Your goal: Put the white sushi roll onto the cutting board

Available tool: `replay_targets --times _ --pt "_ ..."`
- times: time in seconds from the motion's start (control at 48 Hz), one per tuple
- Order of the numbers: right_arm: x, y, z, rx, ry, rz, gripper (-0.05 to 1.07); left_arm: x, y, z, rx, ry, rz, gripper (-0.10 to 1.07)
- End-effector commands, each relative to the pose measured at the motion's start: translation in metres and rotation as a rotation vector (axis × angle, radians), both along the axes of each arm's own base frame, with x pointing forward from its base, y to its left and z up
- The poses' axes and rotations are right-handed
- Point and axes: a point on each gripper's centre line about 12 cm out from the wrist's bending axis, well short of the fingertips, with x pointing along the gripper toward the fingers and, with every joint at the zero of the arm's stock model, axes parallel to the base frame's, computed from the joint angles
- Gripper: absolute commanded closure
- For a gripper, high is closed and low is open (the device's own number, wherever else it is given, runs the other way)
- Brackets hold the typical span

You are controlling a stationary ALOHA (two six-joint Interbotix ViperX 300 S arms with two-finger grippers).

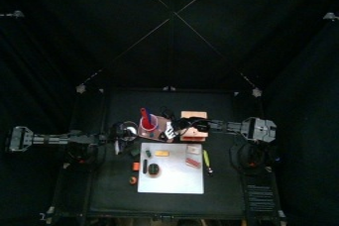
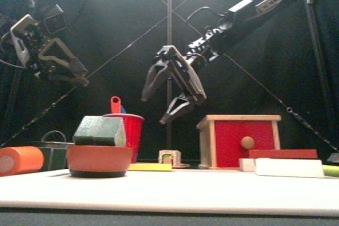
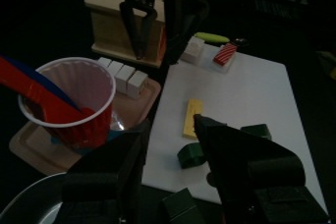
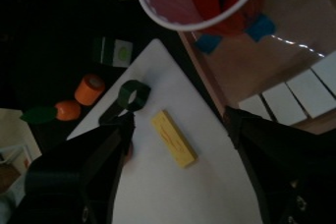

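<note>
Front view first: the right gripper [image 2: 172,96] hangs in the air over the middle of the table, jaws spread wide with nothing between them. The left gripper [image 2: 56,66] hangs high at the far left, well apart from everything, and its jaws also stand apart and empty. Below the right gripper, a small pale piece with a darker rim, seemingly the white sushi roll [image 2: 169,157], sits between the red cup [image 2: 122,131] on its left and the red-fronted wooden box [image 2: 239,139] on its right. It lies just behind the yellow piece [image 2: 150,168]. The cutting board [image 2: 169,192] fills the near foreground; whether the roll rests on the board's far edge or just beyond it cannot be told.

Top view: the right arm reaches in from the right to a spot between cup and box, just beyond the board's far edge. The left arm reaches in from the left over the table's left side. The yellow piece and a black oval piece [image 1: 154,169] lie on the board.

Left wrist view: the board shows between that gripper's parted jaws; the roll cannot be made out.

Right wrist view: the jaws stand far apart over the board, with the yellow piece between them, the black oval by the left jaw's tip and the red cup beyond.
</note>
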Motion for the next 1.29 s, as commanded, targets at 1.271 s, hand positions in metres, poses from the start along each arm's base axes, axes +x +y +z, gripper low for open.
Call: replay_targets --times 1.271 --pt "0.039 -0.029 -0.001 -0.021 0.444 -0.3 -0.01 -0.001 -0.002 -0.006 0.045 0.079 -0.039 0.18"
